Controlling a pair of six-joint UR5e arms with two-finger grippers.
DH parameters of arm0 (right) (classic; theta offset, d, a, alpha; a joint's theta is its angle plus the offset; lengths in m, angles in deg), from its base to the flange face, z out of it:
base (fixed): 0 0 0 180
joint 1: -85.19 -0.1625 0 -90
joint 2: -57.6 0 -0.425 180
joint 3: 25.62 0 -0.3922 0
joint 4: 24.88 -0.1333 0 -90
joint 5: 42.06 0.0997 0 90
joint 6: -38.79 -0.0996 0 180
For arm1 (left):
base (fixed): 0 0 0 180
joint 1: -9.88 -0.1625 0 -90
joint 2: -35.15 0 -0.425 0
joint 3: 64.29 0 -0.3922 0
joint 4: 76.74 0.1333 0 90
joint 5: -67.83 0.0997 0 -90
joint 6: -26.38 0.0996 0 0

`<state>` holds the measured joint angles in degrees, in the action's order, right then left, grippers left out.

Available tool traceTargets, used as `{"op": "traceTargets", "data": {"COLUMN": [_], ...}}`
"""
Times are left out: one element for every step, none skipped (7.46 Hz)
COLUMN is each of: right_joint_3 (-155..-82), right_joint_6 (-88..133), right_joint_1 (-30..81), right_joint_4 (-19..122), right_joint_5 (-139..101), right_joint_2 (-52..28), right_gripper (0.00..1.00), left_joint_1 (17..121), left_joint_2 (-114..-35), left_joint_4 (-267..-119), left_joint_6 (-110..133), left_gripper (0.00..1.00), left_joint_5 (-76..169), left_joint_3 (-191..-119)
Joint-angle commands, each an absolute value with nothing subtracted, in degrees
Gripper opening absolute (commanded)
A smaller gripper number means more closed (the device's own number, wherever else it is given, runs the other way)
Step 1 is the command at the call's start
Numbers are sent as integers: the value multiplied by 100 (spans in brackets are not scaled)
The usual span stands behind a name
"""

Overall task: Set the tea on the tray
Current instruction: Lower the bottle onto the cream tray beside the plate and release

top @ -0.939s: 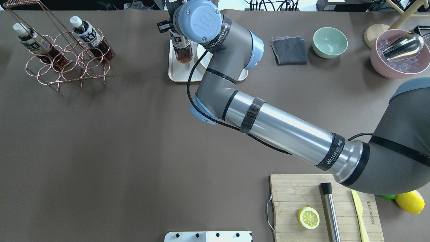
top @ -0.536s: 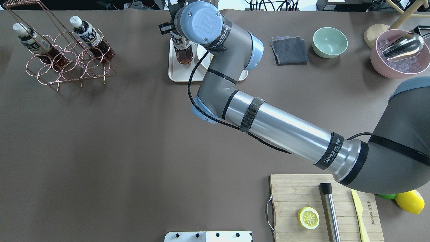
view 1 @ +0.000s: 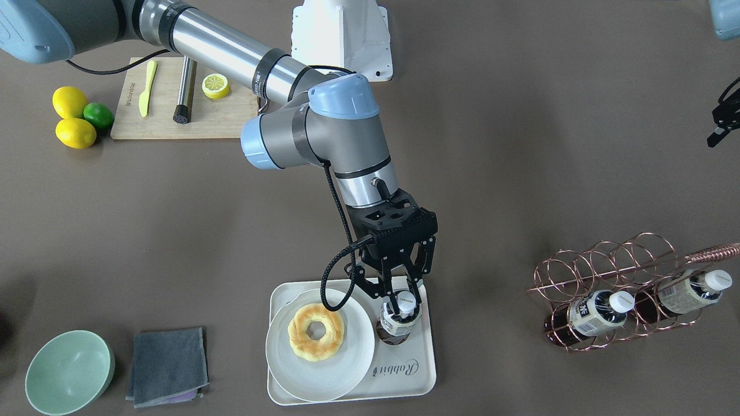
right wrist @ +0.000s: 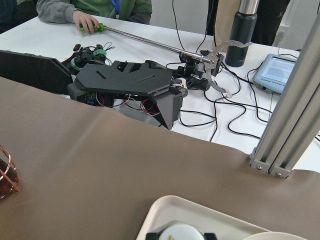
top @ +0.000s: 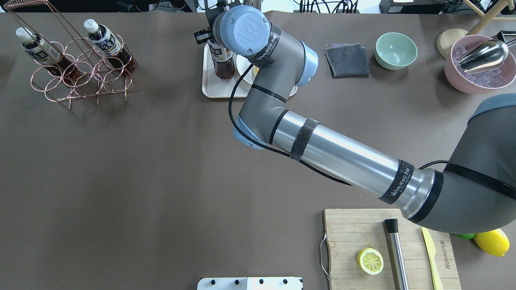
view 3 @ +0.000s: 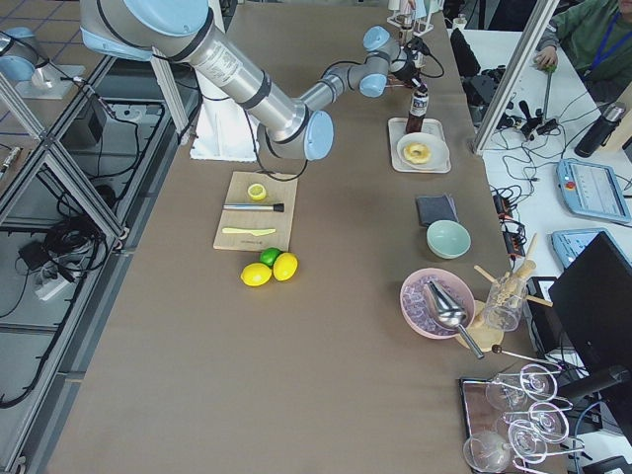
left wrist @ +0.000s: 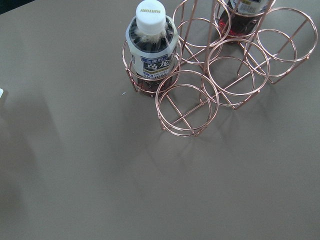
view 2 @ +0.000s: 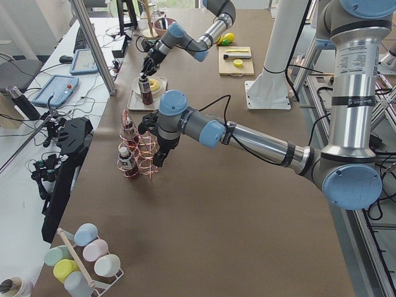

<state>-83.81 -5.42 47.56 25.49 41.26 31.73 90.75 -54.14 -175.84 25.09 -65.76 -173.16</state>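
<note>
The right gripper (view 1: 402,300) pinches the tea (view 1: 396,322) at its neck, the bottle standing upright just beneath it on the tray (view 1: 421,352), so apparently only release and retreat remain.

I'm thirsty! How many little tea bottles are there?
3. The tea stands on the tray, held by the right end effector. The second bottle and third bottle sit in the copper rack. None looks hidden.

Donut (view 1: 300,336) on plate (view 1: 289,378); green bowl (view 1: 69,371) beside grey cloth (view 1: 167,367).
</note>
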Motion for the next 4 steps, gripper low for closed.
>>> {"op": "traceTargets", "data": {"right_joint_3": [-8416, -8442, -8573, -8670], "right_joint_6": [-568, -1064, -1443, -1665], "right_joint_1": [4757, 4748, 4713, 4600], "right_joint_4": [2548, 2548, 2557, 2575], "right_joint_5": [4117, 4126, 4126, 4239], "right_joint_2": [3185, 3185, 3185, 3150], "right_gripper": [70, 99, 99, 99], "left_joint_1": [9074, 9074, 9074, 9083], "left_joint_2": [-5397, -5371, -5353, -5345], "left_joint_4": [-17588, -17588, -17588, -17588], "left_joint_6": [2515, 2515, 2515, 2515], "left_gripper": [100, 100, 100, 100], "left_joint_5": [-6577, -6577, -6577, -6585], "left_joint_3": [-17336, -17345, -17363, -17371]}}
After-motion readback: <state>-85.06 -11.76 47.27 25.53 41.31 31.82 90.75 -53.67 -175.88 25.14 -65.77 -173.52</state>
